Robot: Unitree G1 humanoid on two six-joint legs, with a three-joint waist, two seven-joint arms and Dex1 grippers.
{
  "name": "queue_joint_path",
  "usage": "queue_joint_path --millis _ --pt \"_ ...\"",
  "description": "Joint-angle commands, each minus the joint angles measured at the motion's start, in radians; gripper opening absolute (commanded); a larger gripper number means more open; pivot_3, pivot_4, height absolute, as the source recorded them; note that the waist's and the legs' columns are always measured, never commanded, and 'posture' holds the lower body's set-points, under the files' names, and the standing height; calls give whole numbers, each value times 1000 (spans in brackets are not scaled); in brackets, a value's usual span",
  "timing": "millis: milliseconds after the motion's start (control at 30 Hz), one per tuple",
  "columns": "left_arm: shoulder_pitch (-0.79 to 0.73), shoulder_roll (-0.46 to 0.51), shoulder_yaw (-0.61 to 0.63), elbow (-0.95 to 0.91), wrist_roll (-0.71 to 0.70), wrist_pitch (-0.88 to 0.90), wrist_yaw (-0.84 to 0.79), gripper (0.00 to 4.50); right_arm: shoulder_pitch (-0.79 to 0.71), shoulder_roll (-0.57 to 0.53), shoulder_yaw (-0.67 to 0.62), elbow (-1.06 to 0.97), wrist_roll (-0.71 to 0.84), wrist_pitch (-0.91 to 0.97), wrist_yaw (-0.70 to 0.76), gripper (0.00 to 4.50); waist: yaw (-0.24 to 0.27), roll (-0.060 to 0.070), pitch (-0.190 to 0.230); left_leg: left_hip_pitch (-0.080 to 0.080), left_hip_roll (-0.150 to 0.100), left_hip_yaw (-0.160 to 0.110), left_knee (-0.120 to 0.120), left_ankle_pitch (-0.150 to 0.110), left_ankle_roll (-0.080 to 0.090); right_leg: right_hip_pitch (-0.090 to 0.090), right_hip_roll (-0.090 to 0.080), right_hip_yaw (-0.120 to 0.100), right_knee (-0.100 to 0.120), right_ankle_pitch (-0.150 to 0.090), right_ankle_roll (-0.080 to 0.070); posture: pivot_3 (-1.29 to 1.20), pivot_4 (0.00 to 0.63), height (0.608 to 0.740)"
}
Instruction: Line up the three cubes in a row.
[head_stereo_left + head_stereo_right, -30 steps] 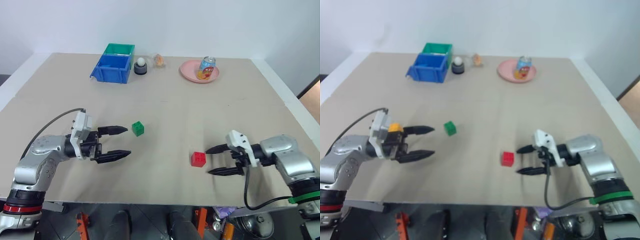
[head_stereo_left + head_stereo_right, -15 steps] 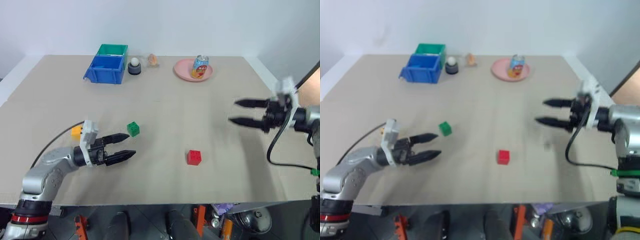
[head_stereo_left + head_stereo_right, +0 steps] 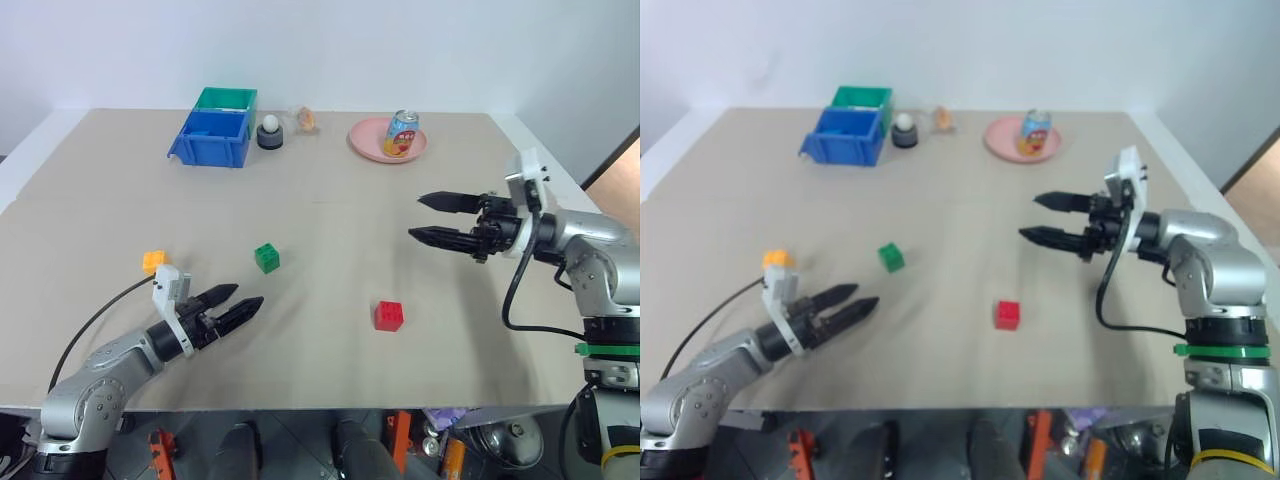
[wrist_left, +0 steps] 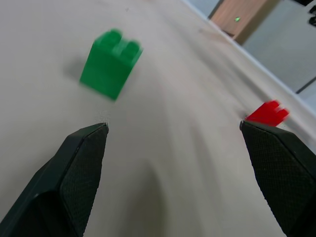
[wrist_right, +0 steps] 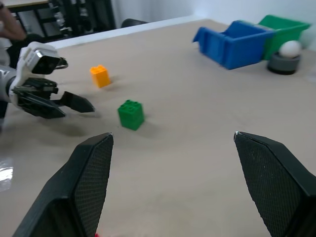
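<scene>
Three small studded cubes lie apart on the tan table: a yellow-orange cube [image 3: 153,262] at the left, a green cube [image 3: 266,258] right of it, and a red cube [image 3: 388,315] nearer the front, right of centre. My left gripper [image 3: 243,297] is open and empty. It sits low over the table in front of the green cube and points back and to the right, between the green cube and the red one. In the left wrist view the green cube [image 4: 109,64] and red cube [image 4: 267,111] lie ahead of the fingers. My right gripper [image 3: 415,217] is open and empty, raised behind and to the right of the red cube.
At the back stand a blue bin [image 3: 212,138] and a green bin [image 3: 227,98], a white ball on a dark ring [image 3: 269,130], and a pink plate [image 3: 372,148] bearing a soda can [image 3: 403,133]. The table's front edge runs close beneath my left arm.
My right gripper has lifted away from beside the red cube and moved farther back. My left gripper has sunk toward the table and rolled, uncovering the yellow-orange cube. The cubes have not moved.
</scene>
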Motion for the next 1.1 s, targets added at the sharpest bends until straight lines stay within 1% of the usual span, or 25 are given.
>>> queue_joint_path --millis 33,100,300,533,633,900,1100 --pt "-13 19 -30 -1 91 -74 9 4409 -9 5 -21 -39 26 2 -14 4042 0 0 0 0 0 0 1 0 0 0 0 0 0 0 0 0 150 740" --pt "-23 22 -53 28 156 -123 17 4409 -5 12 -22 -44 27 2 -22 4042 0 0 0 0 0 1 1 0 0 0 0 1 0 0 0 0 150 740" --pt "-71 23 -128 125 286 -247 -24 4409 23 10 -41 -83 48 14 -42 4042 1 0 0 0 0 0 0 0 0 -1 0 1 0 0 0 0 150 740" --pt "-207 -7 -168 341 405 -367 -7 4409 48 5 -59 -111 62 18 -74 4042 11 0 -1 1 0 0 0 0 0 0 0 1 0 2 -1 0 150 740" --pt "-268 -21 -170 411 417 -384 -3 4409 59 3 -64 -123 68 19 -84 4042 16 1 -1 1 -1 0 0 0 0 0 0 1 0 4 -1 0 150 740" --pt "-426 -64 -214 596 469 -461 -56 4409 76 -1 -75 -143 76 25 -105 4042 23 1 -1 0 -2 0 0 2 2 0 0 1 0 6 -3 0 150 740" --pt "-492 -107 -227 665 498 -494 -71 4409 79 -1 -68 -146 73 24 -109 4042 24 1 -1 -1 -5 0 0 5 0 0 -3 2 -1 6 -3 0 150 740"
